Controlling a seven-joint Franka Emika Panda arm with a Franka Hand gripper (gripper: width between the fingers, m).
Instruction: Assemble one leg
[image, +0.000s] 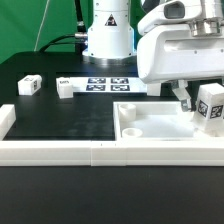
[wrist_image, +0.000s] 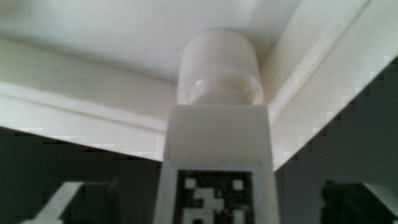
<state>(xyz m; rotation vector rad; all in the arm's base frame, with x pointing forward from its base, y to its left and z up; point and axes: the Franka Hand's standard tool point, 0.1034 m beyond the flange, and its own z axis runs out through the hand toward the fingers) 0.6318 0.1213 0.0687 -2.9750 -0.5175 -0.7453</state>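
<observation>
My gripper (image: 198, 100) is opening around a leg (image: 211, 108), a white cuboid with a black-and-white tag, slightly tilted above the right corner of the large white panel (image: 150, 125). In the wrist view the leg (wrist_image: 222, 140) stands between my dark fingers (wrist_image: 347, 200). Its rounded peg end points at a corner of the panel (wrist_image: 107, 80). Whether the peg touches the panel cannot be told. Two more legs (image: 29, 86) (image: 66, 88) lie on the black table at the exterior view's left.
The marker board (image: 105, 83) lies at the back middle, in front of the robot base (image: 107, 30). White border rails run along the front (image: 60, 150) and the exterior view's left edge (image: 6, 120) of the black table.
</observation>
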